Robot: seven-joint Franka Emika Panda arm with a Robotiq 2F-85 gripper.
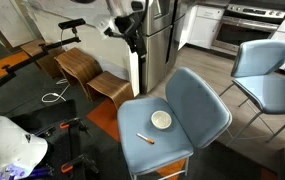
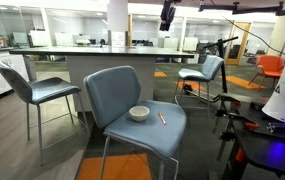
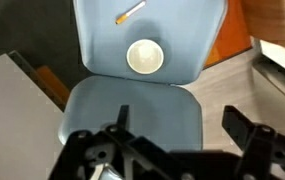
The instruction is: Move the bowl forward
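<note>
The small white bowl with a cream inside sits on the seat of a blue chair; it shows in both exterior views and in the wrist view. A thin orange stick lies on the seat beside it. My gripper hangs high above the chair, well clear of the bowl. In the wrist view its fingers are spread wide apart and empty, over the chair's backrest.
A second blue chair stands behind. A wooden chair stands to the side. Another blue chair stands by the counter. An orange floor patch lies under the chair. Robot equipment stands at the edge.
</note>
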